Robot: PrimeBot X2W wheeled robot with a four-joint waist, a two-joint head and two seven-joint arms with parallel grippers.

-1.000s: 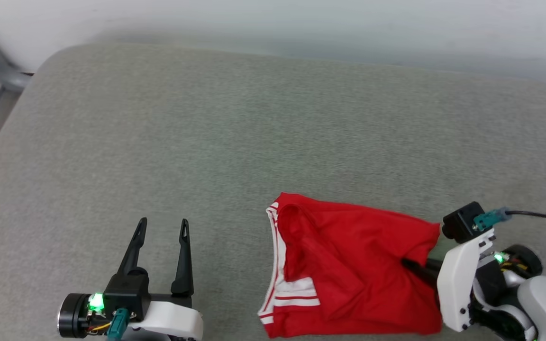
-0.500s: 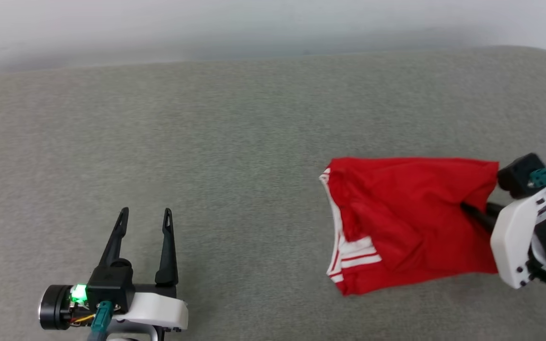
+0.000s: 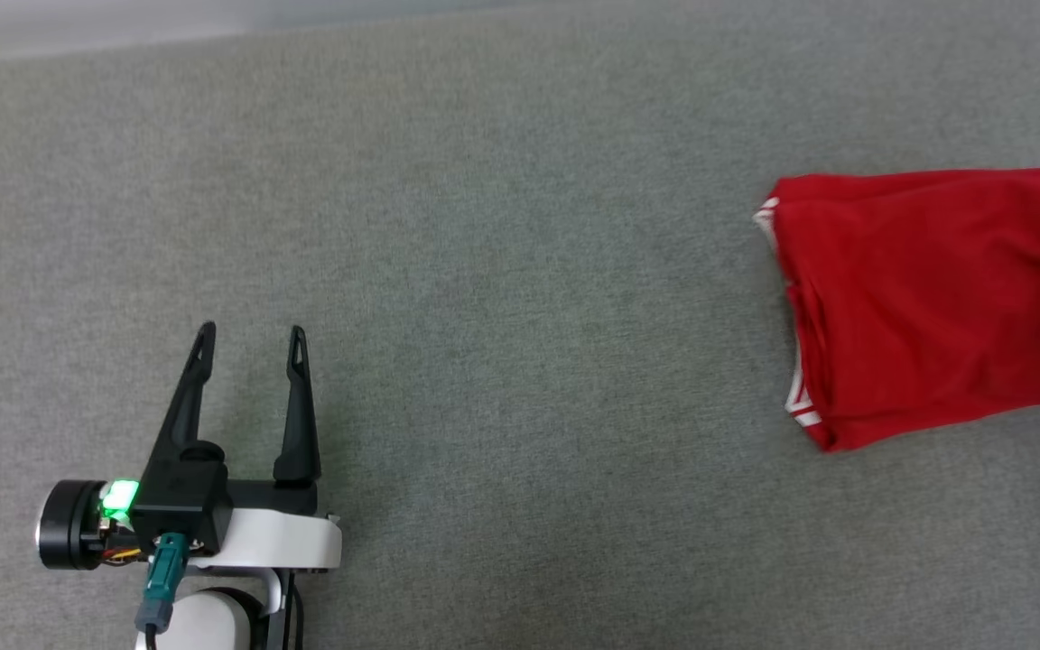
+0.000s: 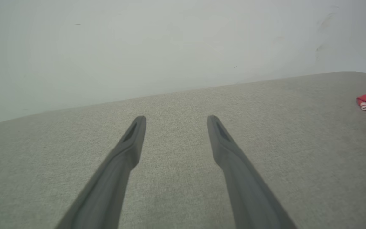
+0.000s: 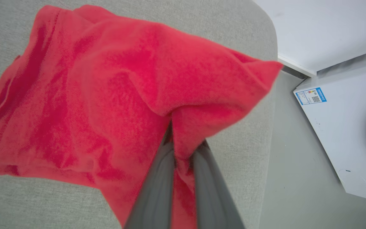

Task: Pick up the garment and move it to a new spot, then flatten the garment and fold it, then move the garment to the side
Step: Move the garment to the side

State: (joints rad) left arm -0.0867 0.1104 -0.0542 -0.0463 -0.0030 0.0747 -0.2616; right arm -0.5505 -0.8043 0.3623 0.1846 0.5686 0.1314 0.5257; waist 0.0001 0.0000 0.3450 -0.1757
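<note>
My right gripper pinching the jersey, fabric bunched between my fingers, my left gripper spread, empty, over the cushion

I see a big grey cushion covered in soft, woven cloth. It is wide and flat on top, and its corners are round. A red jersey is on it. The jersey is far over on the right side, close to the cushion's round corner. It is folded over and wrinkly. The end with thin white stripes rests on the grey cloth. The other end is pulled up in a bunch.
</note>
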